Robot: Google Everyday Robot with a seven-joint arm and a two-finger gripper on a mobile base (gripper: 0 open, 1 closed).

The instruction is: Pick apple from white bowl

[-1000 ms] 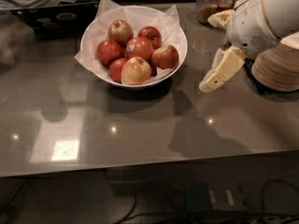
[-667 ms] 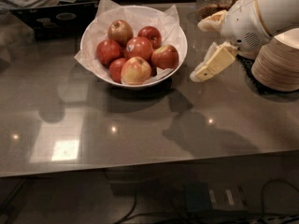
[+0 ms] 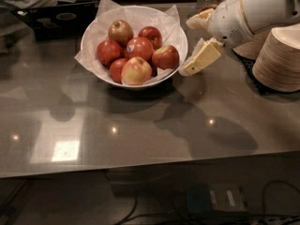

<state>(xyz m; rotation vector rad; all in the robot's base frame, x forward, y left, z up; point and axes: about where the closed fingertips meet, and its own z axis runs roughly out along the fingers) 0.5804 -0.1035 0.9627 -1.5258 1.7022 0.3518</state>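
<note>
Your end effector point(image 3: 193, 42) hangs in the upper right of the frame, just beside the right rim of the white bowl point(image 3: 87, 36). Its two fingers are spread apart and grip nothing. The apple point(image 3: 165, 56) lies at the bowl's right side among other apples point(image 3: 139, 47), above the table point(image 3: 140, 130).
</note>
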